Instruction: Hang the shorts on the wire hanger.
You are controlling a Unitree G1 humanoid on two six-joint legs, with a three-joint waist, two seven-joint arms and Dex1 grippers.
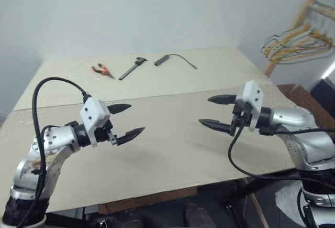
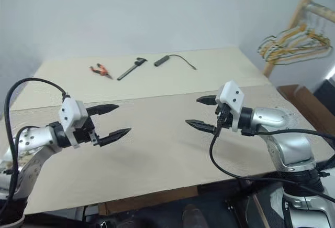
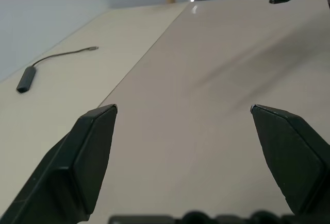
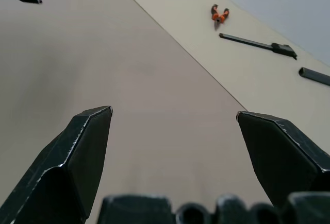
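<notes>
Both arms hover above the near half of the beige table (image 1: 172,149), tips pointing inward at each other across a wide bare stretch of board. The left pincer (image 1: 127,119) is released, its two black fingers spread with nothing between them; the right pincer (image 1: 215,111) is likewise spread wide and empty. A straight seam crosses the table from left to right just beyond the arms.

On the far half, well apart from both arms, lie orange-handled pliers (image 1: 102,70), a black caliper (image 1: 132,67) just right of them, and a dark adapter with a thin cable (image 1: 175,58) further right. The table's right edge runs diagonally toward the near right corner. Beyond that edge, at far right, a bunch of yellowish and grey hangers (image 1: 297,42) hangs on a wooden rack (image 1: 309,5).
</notes>
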